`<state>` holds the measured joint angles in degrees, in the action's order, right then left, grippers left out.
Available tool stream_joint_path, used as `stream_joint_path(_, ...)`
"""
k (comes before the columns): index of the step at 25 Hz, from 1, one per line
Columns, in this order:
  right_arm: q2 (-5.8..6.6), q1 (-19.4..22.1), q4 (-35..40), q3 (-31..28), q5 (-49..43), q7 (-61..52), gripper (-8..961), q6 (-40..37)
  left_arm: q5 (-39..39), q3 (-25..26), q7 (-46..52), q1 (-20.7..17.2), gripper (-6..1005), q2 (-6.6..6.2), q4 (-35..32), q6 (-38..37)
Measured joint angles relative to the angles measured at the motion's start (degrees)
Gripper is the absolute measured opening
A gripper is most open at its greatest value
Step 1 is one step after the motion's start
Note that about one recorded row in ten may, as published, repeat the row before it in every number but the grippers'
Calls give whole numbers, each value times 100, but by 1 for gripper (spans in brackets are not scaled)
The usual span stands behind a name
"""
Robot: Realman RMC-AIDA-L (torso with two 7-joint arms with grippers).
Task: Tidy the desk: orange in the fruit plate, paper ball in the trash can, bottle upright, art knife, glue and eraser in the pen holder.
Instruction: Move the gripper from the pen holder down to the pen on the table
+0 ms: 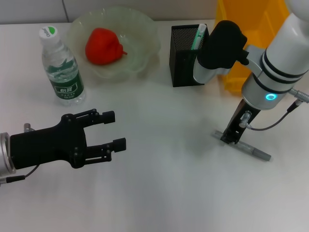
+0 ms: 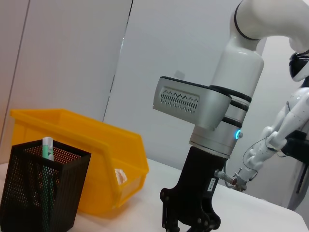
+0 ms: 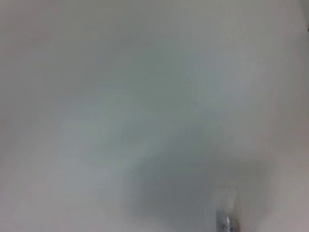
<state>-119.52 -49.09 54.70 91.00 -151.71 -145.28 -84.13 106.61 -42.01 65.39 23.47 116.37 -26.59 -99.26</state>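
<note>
While the orange [image 1: 103, 46] sits in the fruit plate [image 1: 145, 48] and the bottle [image 1: 61, 67] stands upright beside it, the right gripper [image 1: 231, 137] reaches down onto the art knife [image 1: 244, 145] lying on the surface [image 1: 169, 193]; whether its fingers grip it, I cannot tell. Near the front, the left gripper [image 1: 113, 130] hovers with fingers spread, holding nothing, and the pen holder [image 1: 186, 60] stands by the trash can [image 1: 241, 29].

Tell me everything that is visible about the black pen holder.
The pen holder is a black square cup of metal mesh, upright on the white table between the fruit plate and the yellow trash can, apparently touching neither. A green-and-white stick stands inside, its top above the rim.
</note>
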Motion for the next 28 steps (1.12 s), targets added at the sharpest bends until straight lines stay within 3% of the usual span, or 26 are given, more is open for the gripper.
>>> stream_joint_path(4,3,21,119,-3,-1,-1,107,-57,0,0,0,0,787,0,4,6)
stream_joint_path(9,6,61,463,-18,-1,-38,91,-268,0,0,0,0,787,0,3,4)
stream_joint_path(16,16,71,745,-74,-12,-117,-2,-474,0,0,0,-1,787,0,-2,-16)
stream_joint_path(28,27,64,661,-103,-149,-247,106,-538,0,0,19,-1,787,0,-5,-13)
